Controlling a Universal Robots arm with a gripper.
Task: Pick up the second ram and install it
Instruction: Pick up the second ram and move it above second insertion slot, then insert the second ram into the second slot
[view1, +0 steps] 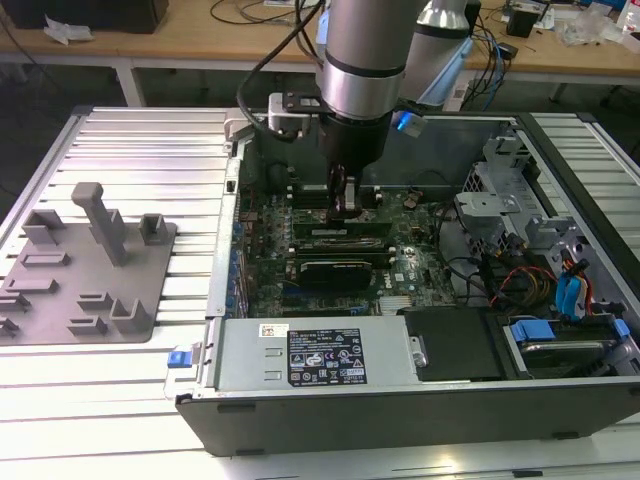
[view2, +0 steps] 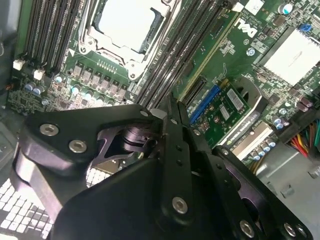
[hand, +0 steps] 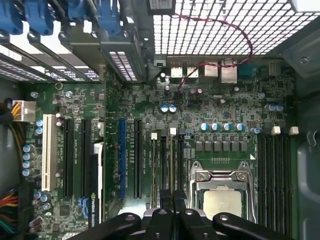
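Observation:
My gripper (view1: 347, 208) reaches down into the open computer case (view1: 400, 415), over the memory slots beside the processor socket (hand: 220, 200). In both wrist views its black fingers (hand: 165, 200) stand pressed close together. A thin greenish strip, the second ram (hand: 172, 165) seen edge-on, runs out from between the fingertips along one slot, between the black empty slots (hand: 162, 165). The gripper (view2: 171, 100) hangs just above the motherboard (view2: 55, 85), near the silver-topped processor (view2: 125, 22).
A grey plastic tray (view1: 150, 280) with raised blocks lies at the exterior view's left, outside the case. Inside the case are a dark expansion card (view1: 335, 268), a power supply (view1: 310, 350), drive cages (view1: 500, 215) and loose cables (view1: 520, 280).

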